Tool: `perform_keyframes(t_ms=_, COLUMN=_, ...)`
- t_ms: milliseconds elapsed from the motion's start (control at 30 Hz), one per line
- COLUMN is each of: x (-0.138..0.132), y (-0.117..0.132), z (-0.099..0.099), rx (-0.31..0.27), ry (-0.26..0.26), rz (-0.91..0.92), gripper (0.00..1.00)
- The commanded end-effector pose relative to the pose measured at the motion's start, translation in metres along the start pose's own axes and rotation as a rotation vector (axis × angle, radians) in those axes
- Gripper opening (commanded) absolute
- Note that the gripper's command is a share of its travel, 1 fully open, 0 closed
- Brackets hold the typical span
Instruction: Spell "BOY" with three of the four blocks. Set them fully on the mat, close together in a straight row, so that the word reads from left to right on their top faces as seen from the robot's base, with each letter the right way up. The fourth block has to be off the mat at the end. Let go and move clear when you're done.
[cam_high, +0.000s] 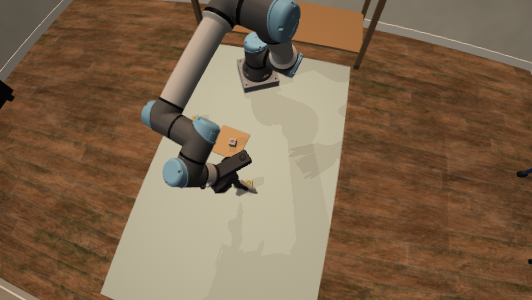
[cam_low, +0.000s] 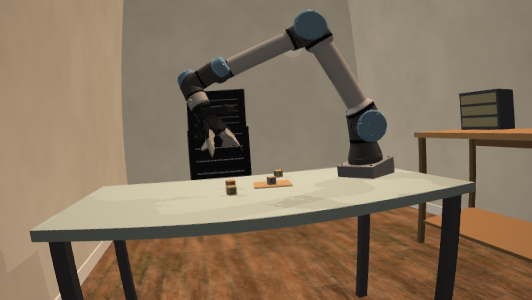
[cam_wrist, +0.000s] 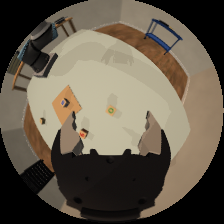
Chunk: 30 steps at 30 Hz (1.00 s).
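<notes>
An orange mat (cam_high: 241, 134) (cam_low: 285, 184) (cam_wrist: 68, 113) lies on the table. One block (cam_high: 233, 142) (cam_low: 271, 180) (cam_wrist: 64, 102) stands on it. A second block (cam_low: 278, 173) (cam_wrist: 42, 120) stands off the mat, toward the base side. A block with a green mark (cam_high: 250, 184) (cam_wrist: 111, 110) and a block with a red mark (cam_low: 231, 190) (cam_wrist: 84, 133) stand off the mat on the bare table. My gripper (cam_high: 239, 186) (cam_low: 222, 145) (cam_wrist: 110, 111) is open and empty. It hangs well above these two blocks. The letters are too small to read.
The beige table (cam_high: 280, 220) (cam_low: 150, 205) bears the robot base (cam_high: 257, 75) (cam_low: 365, 167). A black rack (cam_low: 220, 160) stands behind the table, and a wooden side table (cam_low: 475, 135) with a box stands to one side.
</notes>
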<state>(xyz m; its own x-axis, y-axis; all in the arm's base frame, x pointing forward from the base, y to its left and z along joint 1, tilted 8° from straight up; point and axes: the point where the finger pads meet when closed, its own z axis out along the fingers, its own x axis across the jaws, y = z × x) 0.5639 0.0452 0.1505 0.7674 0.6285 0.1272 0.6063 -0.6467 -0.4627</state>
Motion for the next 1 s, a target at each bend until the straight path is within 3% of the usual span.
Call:
perform_keyframes(t_ms=0, x=0.0, y=0.0, z=-0.001, rx=-0.001, ry=0.001, rz=-0.001, gripper=1.0)
perform_keyframes(t_ms=233, x=-0.001, y=0.0, z=-0.001, rx=-0.001, ry=0.001, rz=-0.001, gripper=1.0)
perform_keyframes(t_ms=367, x=-0.015, y=0.0, z=-0.002, rx=-0.003, ry=0.001, rz=0.0, gripper=1.0)
perform_keyframes(t_ms=500, x=-0.053, y=-0.001, z=-0.005, rx=-0.005, ry=0.0, rz=0.0, gripper=1.0)
perform_keyframes(t_ms=667, x=-0.12, y=-0.009, z=-0.002, rx=-0.006, ry=-0.001, rz=0.001, gripper=1.0)
perform_keyframes(t_ms=733, x=-0.12, y=-0.009, z=-0.002, rx=-0.006, ry=-0.001, rz=0.001, gripper=1.0)
perform_keyframes(t_ms=967, x=-0.189, y=-0.028, z=0.011, rx=-0.002, ry=0.0, rz=0.0, gripper=1.0)
